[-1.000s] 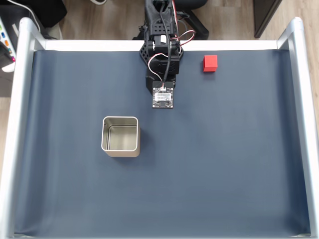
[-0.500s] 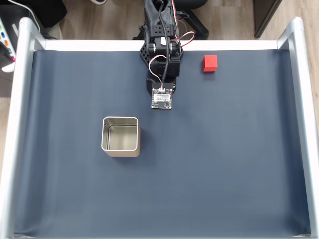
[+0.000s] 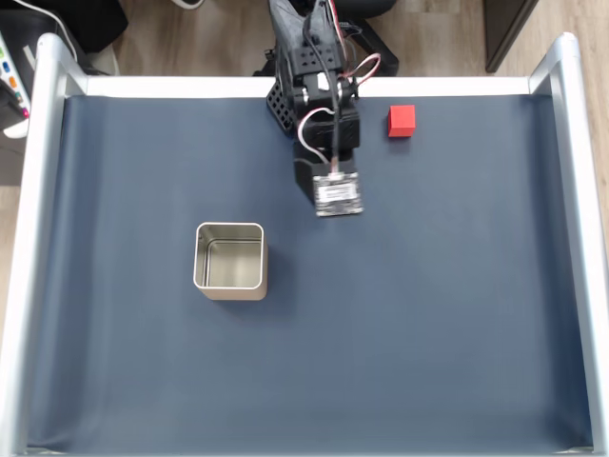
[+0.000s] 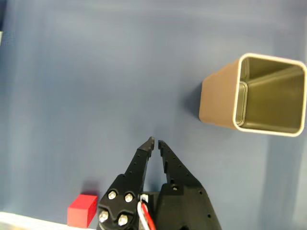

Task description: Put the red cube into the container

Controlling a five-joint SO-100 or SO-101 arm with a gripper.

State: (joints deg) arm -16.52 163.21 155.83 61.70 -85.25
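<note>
In the fixed view we look straight down on a table covered with a dark blue-grey mat [image 3: 428,314] and framed by pale metal rails [image 3: 33,238]. The black robot arm [image 3: 314,86] reaches in from the top edge, red and white wires looping over it, and a small circuit board [image 3: 338,194] sits at its lower end; from here we cannot tell how the jaws stand. The small bright red matte cube [image 3: 402,120] lies on the mat near the top rail, just to the right of the arm and apart from it. The square silver metal tin with rounded corners [image 3: 229,260] stands upright and open well below and to the left of the arm, far from the cube. In the wrist view we see the black two-finger gripper [image 4: 154,142] rising from the bottom edge; the jaws are nearly together, with a narrow slit between the tips, and they hold nothing. The red cube [image 4: 82,209] rests on the mat at the lower left, beside the gripper body. The tin [image 4: 254,96] sits at the upper right, its shiny inner walls bare.
</note>
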